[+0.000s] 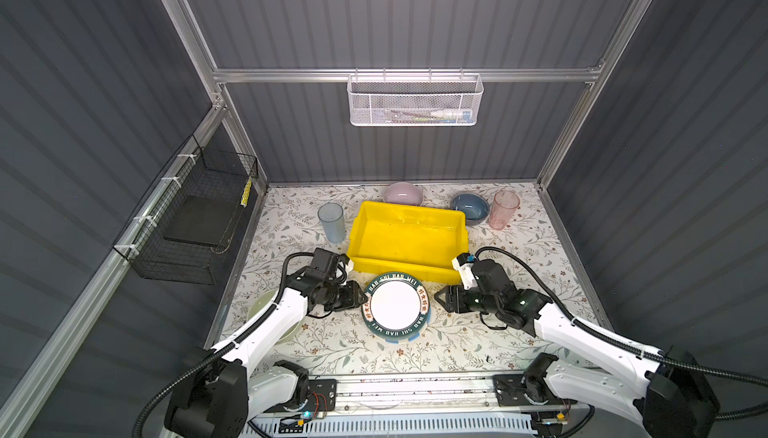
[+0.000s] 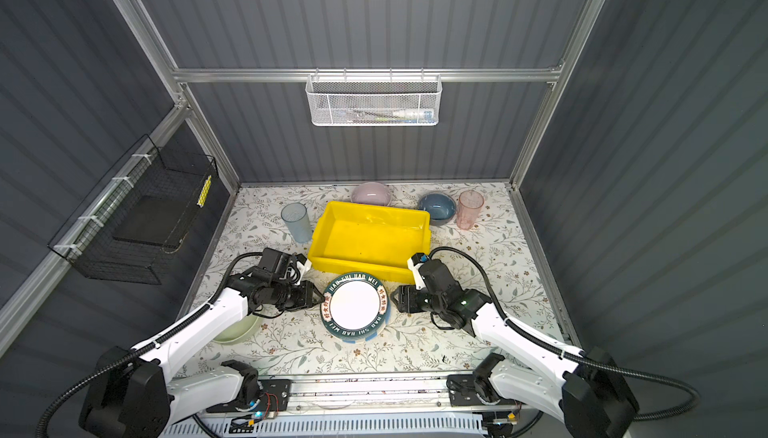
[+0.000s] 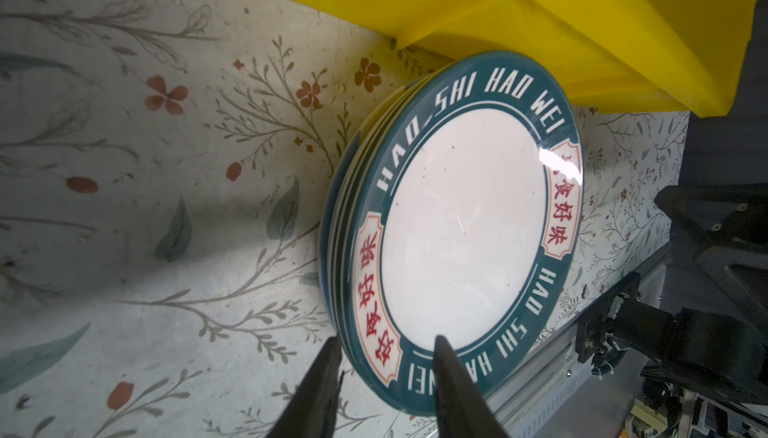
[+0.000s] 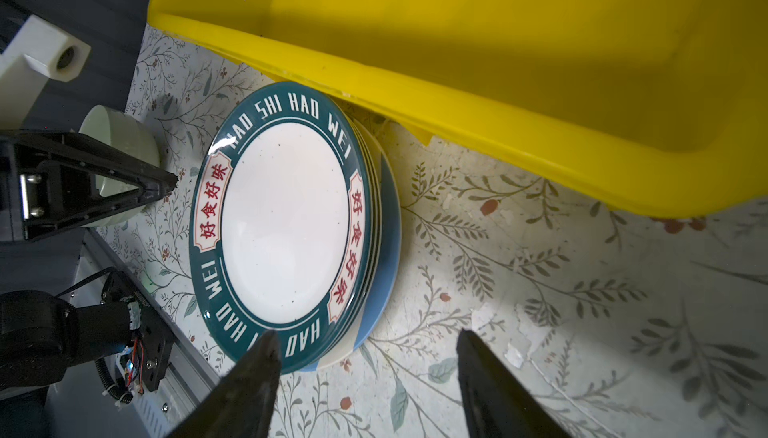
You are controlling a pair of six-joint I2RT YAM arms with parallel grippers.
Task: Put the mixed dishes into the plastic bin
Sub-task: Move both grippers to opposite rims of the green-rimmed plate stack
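A stack of plates topped by the green-rimmed lettered plate (image 1: 395, 305) lies just in front of the empty yellow plastic bin (image 1: 409, 240); a blue plate (image 4: 388, 248) is at the bottom. My left gripper (image 1: 365, 299) is at the stack's left edge. Its jaws stand apart around the rim (image 3: 384, 346), one finger just outside it, one over the top plate. My right gripper (image 1: 437, 298) is open just right of the stack (image 4: 368, 338), holding nothing. A lilac bowl (image 1: 402, 194), dark blue bowl (image 1: 469, 207), pink tumbler (image 1: 503, 209) and blue tumbler (image 1: 331, 221) stand around the bin.
A pale green bowl (image 1: 266, 311) sits half hidden under my left arm. A black wire basket (image 1: 195, 219) hangs on the left wall and a white mesh basket (image 1: 415, 101) on the back rail. The metal base rail (image 1: 415, 390) runs along the table's front.
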